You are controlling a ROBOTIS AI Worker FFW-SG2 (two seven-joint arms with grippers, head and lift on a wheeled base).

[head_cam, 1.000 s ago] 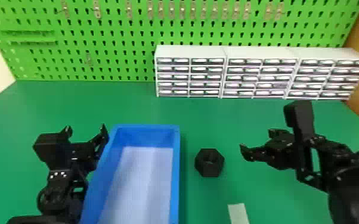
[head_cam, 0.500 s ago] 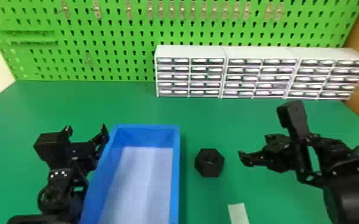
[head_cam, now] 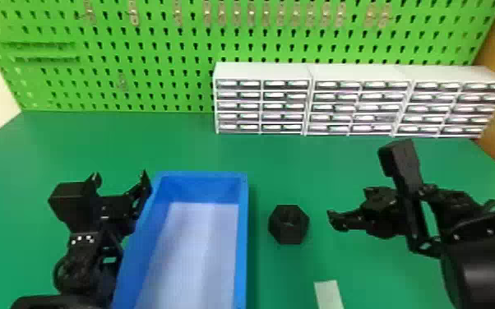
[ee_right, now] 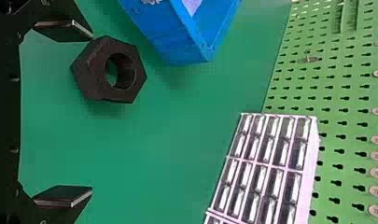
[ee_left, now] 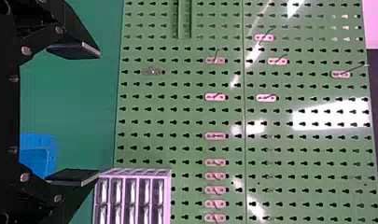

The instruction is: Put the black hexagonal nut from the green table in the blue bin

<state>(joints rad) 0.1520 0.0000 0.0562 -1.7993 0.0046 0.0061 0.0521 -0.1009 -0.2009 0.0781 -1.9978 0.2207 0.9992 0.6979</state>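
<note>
The right end effector [ee_right: 91, 113] is spread; the black hexagonal nut [head_cam: 288, 237] sits on the green table [head_cam: 135, 141] beside the blue bin [head_cam: 242, 246]. One finger, seemingly nearly in line with it, could shove it away.

The left arm [head_cam: 84, 257] is black, with a boxy housing [head_cam: 70, 201], small white dots [head_cam: 82, 239] on a dark link and a rounded joint [head_cam: 70, 272]. The right arm [head_cam: 464, 246] has a smooth, broad black forearm cover [head_cam: 487, 267] and a slotted bracket [head_cam: 411, 205]. The left gripper [head_cam: 121, 178] bears tapering black fingers [ee_left: 74, 25], flat pads and round metallic screws [ee_left: 25, 50].
</note>
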